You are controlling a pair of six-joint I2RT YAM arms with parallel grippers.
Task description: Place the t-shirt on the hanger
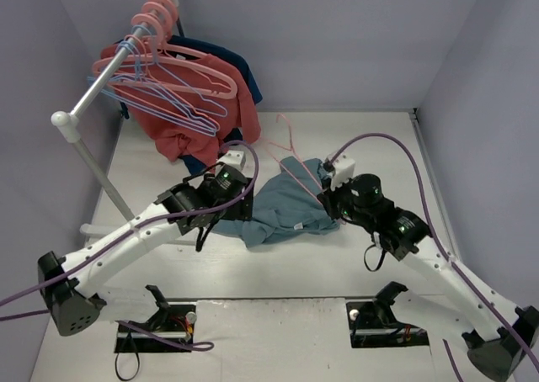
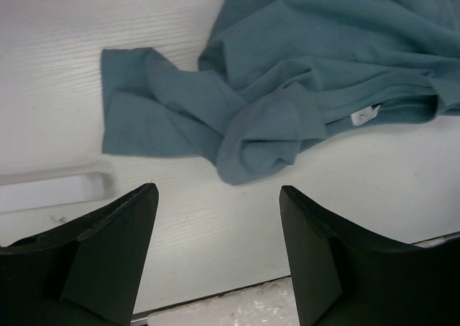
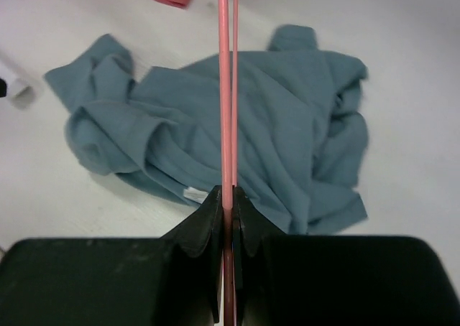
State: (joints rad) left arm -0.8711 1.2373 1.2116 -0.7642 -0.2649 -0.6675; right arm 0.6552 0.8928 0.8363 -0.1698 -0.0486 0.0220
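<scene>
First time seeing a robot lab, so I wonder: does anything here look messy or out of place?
Yes. The t-shirt lies crumpled in a heap on the table. The thin pink hanger is off the rail, pinched in the right gripper above the shirt.

We log the left arm (image 1: 126, 235) stretched from the near left corner toward the table's middle, with the wrist bent downward. On the left gripper (image 2: 219, 197) the fingers (image 2: 108, 254) are spread wide apart, tips pointing at the surface. The right arm (image 1: 438, 256) reaches from the near right corner toward the middle. The right gripper (image 3: 227, 200) has its fingers pinched tight on a thin bar of the hanger (image 3: 224, 89).
</scene>
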